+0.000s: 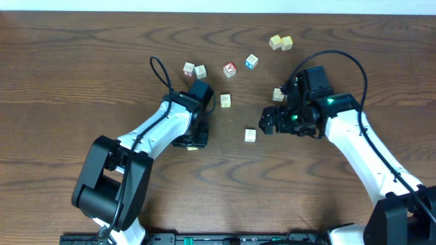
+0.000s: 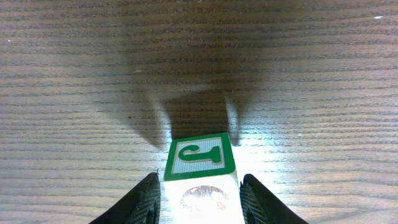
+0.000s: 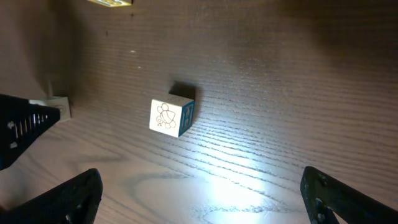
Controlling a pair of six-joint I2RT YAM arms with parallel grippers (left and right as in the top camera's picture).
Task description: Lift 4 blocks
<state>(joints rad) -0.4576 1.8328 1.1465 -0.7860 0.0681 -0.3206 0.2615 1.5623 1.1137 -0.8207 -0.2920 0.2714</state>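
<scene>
Since the blocks point(image 1: 225, 101) look light and hard, pinch flat sides; left gripper point(image 2: 200, 198) sits around one block point(image 2: 199, 160), grip unclear, right gripper point(image 3: 202, 199) wide open.

A dark brown wooden table point(image 1: 68, 82) with wavy grain fills nearly the whole overhead view. It shows again as the grey-brown boards in the left wrist view point(image 2: 74, 74) and as the shadowed surface in the right wrist view point(image 3: 298, 93). A thin pale strip point(image 1: 218, 5) runs along the top edge of the overhead view.

Just above the centre of that view lies a red-faced cube point(image 1: 229, 69). A blue-faced cube point(image 1: 252, 61) sits near it, slightly up and to the right, with a gap between them. Further up and right, close to the top edge, two pale yellow cubes point(image 1: 275, 42) point(image 1: 287, 43) lie side by side, touching.
</scene>
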